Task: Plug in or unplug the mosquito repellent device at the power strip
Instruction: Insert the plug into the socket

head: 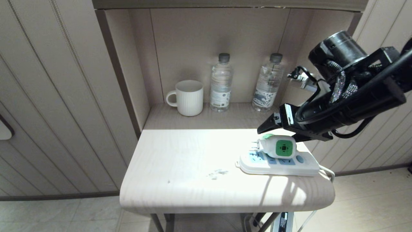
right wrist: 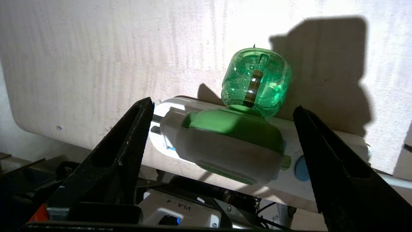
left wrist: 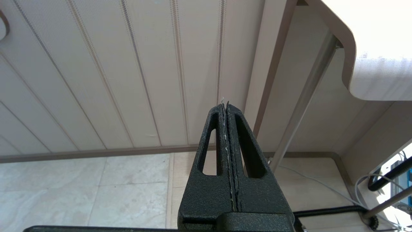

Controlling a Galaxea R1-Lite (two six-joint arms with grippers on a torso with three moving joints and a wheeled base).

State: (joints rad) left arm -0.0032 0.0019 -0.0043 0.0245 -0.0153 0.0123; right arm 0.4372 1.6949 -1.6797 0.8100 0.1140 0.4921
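Note:
The mosquito repellent device lies on its side on top of the power strip, near the table's right edge. Its two prongs stick out sideways, clear of the sockets. In the right wrist view its green bottle points away from me, and the white and green head rests across the strip. My right gripper is open, one finger on each side of the head and neither touching it; from the head it hovers just behind the device. My left gripper is shut and empty, low beside the table.
A white ribbed mug and two clear water bottles stand at the back of the alcove. The strip's white cable drops over the table's right edge. Side walls close in the alcove on the left and right.

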